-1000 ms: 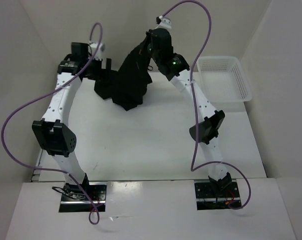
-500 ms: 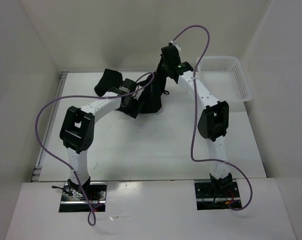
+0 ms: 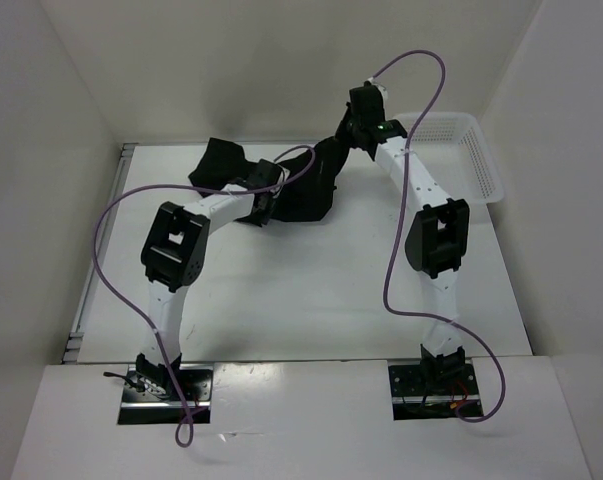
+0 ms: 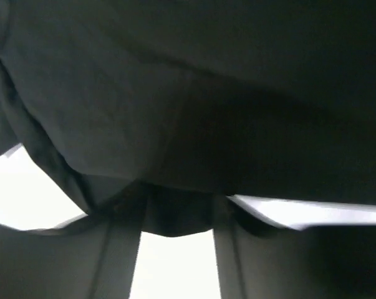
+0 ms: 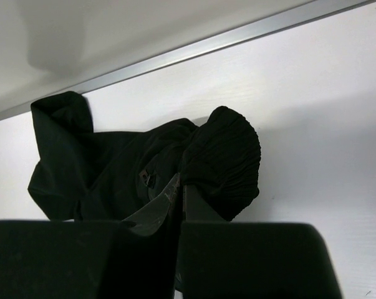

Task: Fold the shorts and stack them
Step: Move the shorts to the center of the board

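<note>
"At the far edge of the worktop (image 3: 311,290), about the middle, what is that dark heap?"

"The shorts (image 3: 306,190), black and soft, bunched up rather than flat. One end is lifted off the surface towards the right arm; the rest slumps on the worktop."

"Any logo or writing on them?"

"The right wrist view shows a small tab or mark (image 5: 147,179) among the folds, too small to read. Beside it sits a ribbed, rounded band of the cloth (image 5: 222,159)."

"What is the right gripper (image 5: 178,187) doing?"

"Its fingers are pressed together with the black fabric pinched and gathered round their tips."

"And the left gripper (image 4: 175,218)?"

"It is pushed in low against the near left side of the heap. Cloth fills almost all of its camera. Its fingers (image 4: 106,261) stand apart, with the bright worktop showing between them and a fold sagging across the tips. No clamp on the cloth shows there."

"What else is around?"

"A white mesh basket (image 3: 471,160) at the far right corner, well apart from the shorts. A metal strip (image 5: 206,47) runs along the far edge under the white wall. Purple cables (image 3: 101,240) loop off both arms, and the right one shows a green light (image 3: 379,127)."

"Anything in the way?"

"The left forearm crosses the near left side of the cloth and hides it from above."
</note>
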Controlling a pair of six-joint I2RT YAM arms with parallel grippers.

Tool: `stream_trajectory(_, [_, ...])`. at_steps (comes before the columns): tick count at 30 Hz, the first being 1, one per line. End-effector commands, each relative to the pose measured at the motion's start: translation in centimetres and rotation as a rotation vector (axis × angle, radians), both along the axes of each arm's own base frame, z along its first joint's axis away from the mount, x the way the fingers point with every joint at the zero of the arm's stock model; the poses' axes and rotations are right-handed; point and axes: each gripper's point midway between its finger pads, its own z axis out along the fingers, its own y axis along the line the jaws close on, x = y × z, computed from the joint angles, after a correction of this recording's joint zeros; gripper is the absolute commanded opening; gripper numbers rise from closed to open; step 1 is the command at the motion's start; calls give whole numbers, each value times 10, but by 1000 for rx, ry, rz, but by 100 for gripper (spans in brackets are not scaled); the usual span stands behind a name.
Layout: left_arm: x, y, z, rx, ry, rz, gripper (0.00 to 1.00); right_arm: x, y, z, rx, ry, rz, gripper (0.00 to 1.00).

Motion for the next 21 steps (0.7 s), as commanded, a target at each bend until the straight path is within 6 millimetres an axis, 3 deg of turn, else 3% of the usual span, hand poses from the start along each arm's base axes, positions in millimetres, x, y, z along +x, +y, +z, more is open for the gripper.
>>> stream_trajectory(1, [2,-8,-16,-7,32,-20,36,10,-1,14,34,-54,6,0])
stream_trajectory(2, [2,-8,-16,-7,32,-20,21,9,2,14,41,-52,18,0])
stream_trajectory(3, [5,-9,-13,-11,24,-20,0,10,2,16,36,-62,22,0])
stream_trajectory(4, [3,-8,-14,-7,32,-20,0,9,4,12,40,-51,36,0])
stream_trajectory(5, [-2,-13,-12,-31,56,-39,0,7,7,20,44,-69,60,0])
stream_trajectory(6, [-4,-9,-9,-48,66,-38,0,4,7,6,17,-44,81,0])
stream_trajectory(7, [-4,-1,8,-72,68,-29,0,1,5,19,10,-73,90,0])
stream_trajectory(9, [-8,2,31,-161,88,-45,0,-7,-2,10,-43,-63,136,0])
stream_trajectory(10, [-10,22,59,-202,81,-17,0,-11,-10,23,-57,-89,137,0])
stream_trajectory(11, [-6,30,84,-247,56,-13,0,-22,-12,6,-80,-49,157,0])
stream_trajectory(12, [-8,30,116,-338,35,-43,0,-27,-18,6,-107,-57,184,0])
stream_trajectory(13, [-12,60,133,-382,54,7,0,-36,-19,2,-119,-45,204,0])
stream_trajectory(14, [-10,71,153,-432,36,12,0,-52,-23,-2,-129,-32,222,0])
stream_trajectory(15, [-4,72,195,-528,-25,-32,0,-60,-31,-5,-150,-22,226,0])
stream_trajectory(16, [-6,84,207,-568,-27,-24,0,-69,-31,-10,-147,-7,237,0])
stream_trajectory(17, [0,112,218,-594,-64,14,0,-85,-32,-17,-147,18,260,0])
stream_trajectory(18, [1,118,223,-609,-76,16,0,-91,-32,-21,-142,30,270,0])
stream_trajectory(21, [7,132,200,-573,-66,65,2,-109,-31,-38,-129,70,297,0])
